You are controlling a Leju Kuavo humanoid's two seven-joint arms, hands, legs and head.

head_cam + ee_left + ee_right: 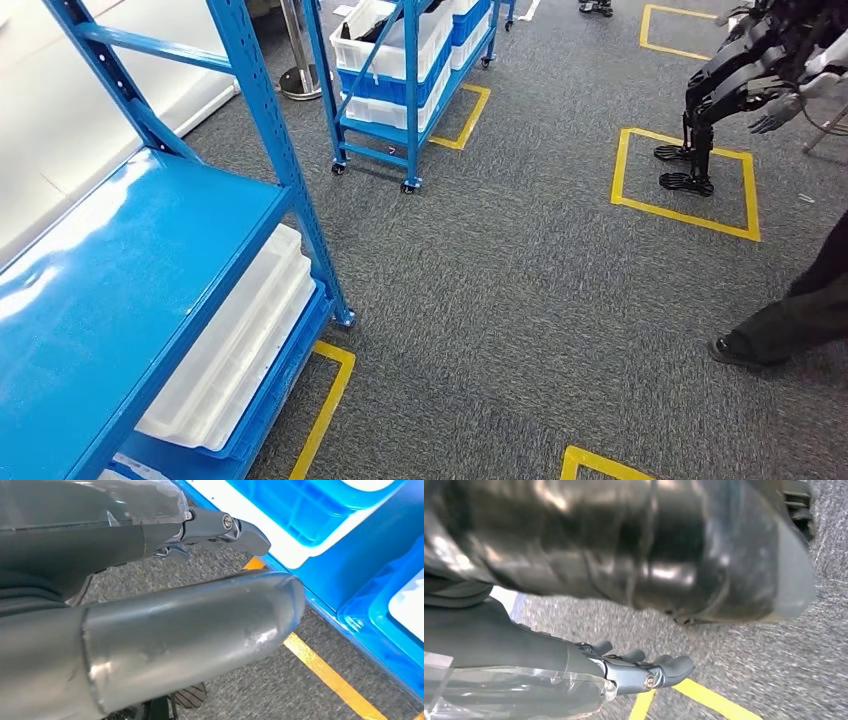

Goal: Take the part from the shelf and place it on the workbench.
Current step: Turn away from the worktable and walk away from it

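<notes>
Grey carpet [520, 280], blue shelf [110, 290] cut off at left; left hand [210, 530] and right hand [639, 672] hang loosely extended, holding nothing.

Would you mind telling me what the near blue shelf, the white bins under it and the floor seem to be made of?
Blue shelf: likely painted metal, glossy, with punched uprights. White bins: apparently moulded plastic, smooth and matte. Floor: grey carpet, by its speckled weave, with yellow tape lines.

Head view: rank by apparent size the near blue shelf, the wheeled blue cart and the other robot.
1. near blue shelf, though nearness to the camera enlarges it.
2. wheeled blue cart.
3. other robot, partly cut off by the frame.
</notes>
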